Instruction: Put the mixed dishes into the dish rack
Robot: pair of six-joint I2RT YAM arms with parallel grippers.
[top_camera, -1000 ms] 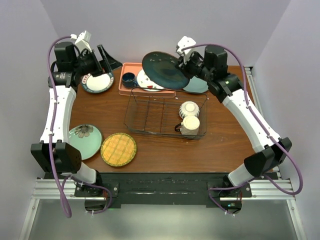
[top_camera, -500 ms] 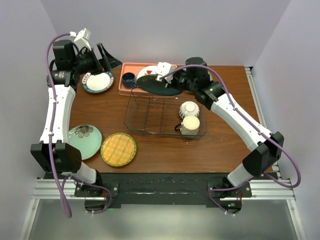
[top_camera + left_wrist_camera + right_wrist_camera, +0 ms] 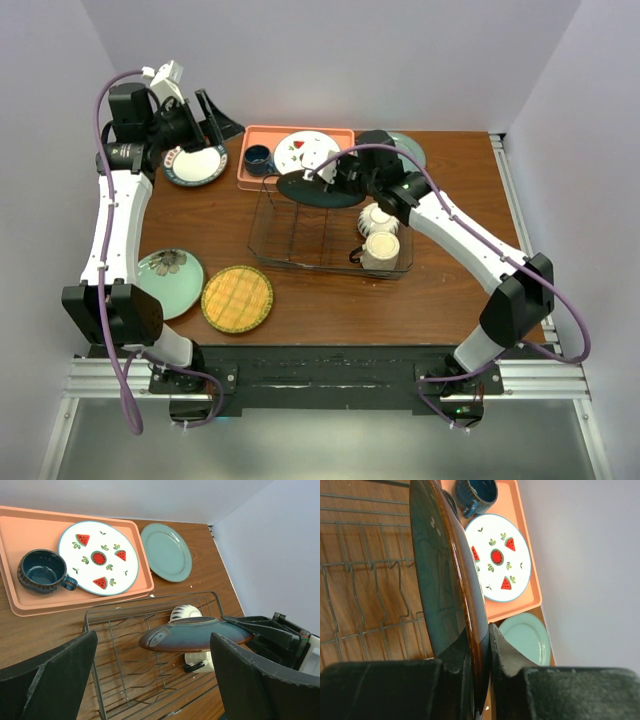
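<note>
My right gripper (image 3: 345, 178) is shut on the rim of the dark teal plate (image 3: 316, 188) and holds it over the back part of the dish rack (image 3: 300, 240). In the right wrist view the plate (image 3: 437, 580) stands edge-on between my pads (image 3: 505, 652). A white bowl and a cream mug (image 3: 380, 217) (image 3: 381, 250) sit in the rack's right end. My left gripper (image 3: 205, 115) is open and empty at the far left, above the white dark-green-rimmed plate (image 3: 195, 163). The pale green flower plate (image 3: 168, 280) and the yellow woven plate (image 3: 237, 298) lie at the front left.
A salmon-pink tray (image 3: 262, 176) behind the rack holds a dark blue mug (image 3: 258, 157) and a white plate with red fruit marks (image 3: 305, 152). A plain grey-green plate (image 3: 410, 150) lies to the tray's right. The left wrist view shows the rack (image 3: 125, 665) below.
My right arm has swung left and down, carrying the dark teal plate from above the tray to over the rack and turning it edge-on. The left arm has not moved.
</note>
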